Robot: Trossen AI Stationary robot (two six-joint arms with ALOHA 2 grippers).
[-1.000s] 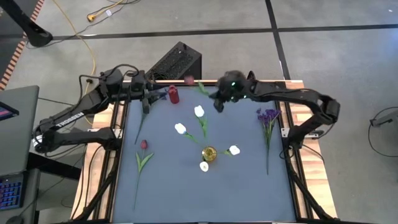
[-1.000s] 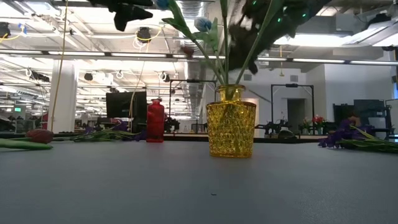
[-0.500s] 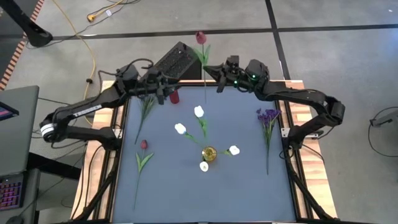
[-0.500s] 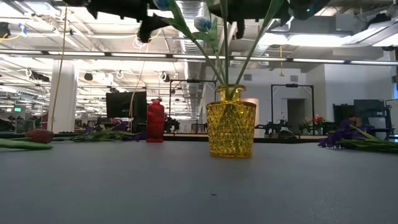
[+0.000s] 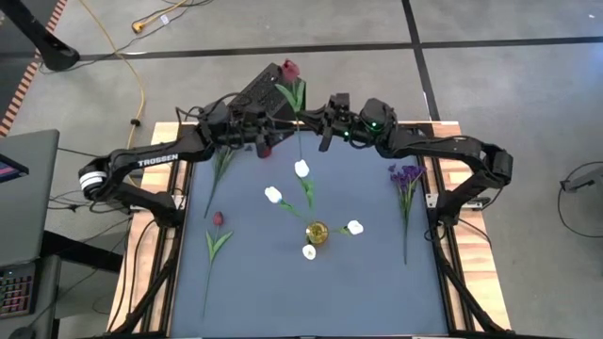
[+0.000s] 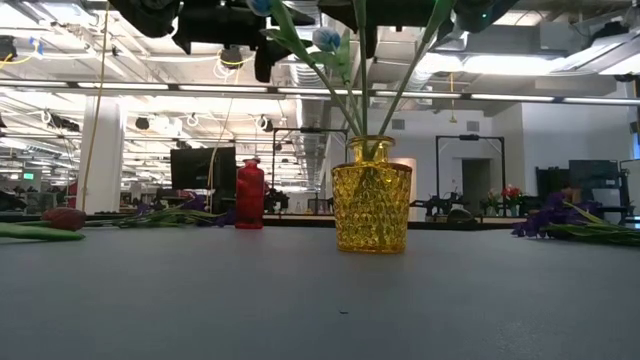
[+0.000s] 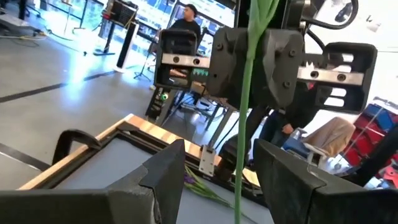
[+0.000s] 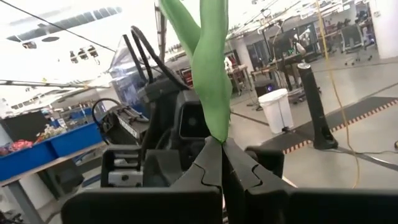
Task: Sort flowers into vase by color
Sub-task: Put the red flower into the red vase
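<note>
The low view crops the white tulips (image 6: 326,38) in the yellow vase (image 6: 371,195) and both arms at its top edge. In the left wrist view, the green stem (image 7: 247,106) runs past both top and bottom edges. The high view renders the red vase (image 5: 265,147) partly hidden beneath the left end effector (image 5: 267,129).

2 black arms (image 5: 151,162), white "TROSSEN" lettering.

Table top (image 5: 254,282): matt grey-blue covering, smooth, cloth-like. Table frame (image 5: 462,273): pale bare wood with dark metal rails. Yellow vase (image 6: 371,195): translucent glass, glossy, diamond-textured surface. Red bottle (image 6: 249,195): glossy, material not discernible. Flower stem (image 7: 246,106): smooth matt green plastic. Left gripper (image 7: 217,180) and right gripper (image 8: 222,168): matt black plastic, smooth. Floor (image 5: 490,24): smooth grey concrete.
</note>
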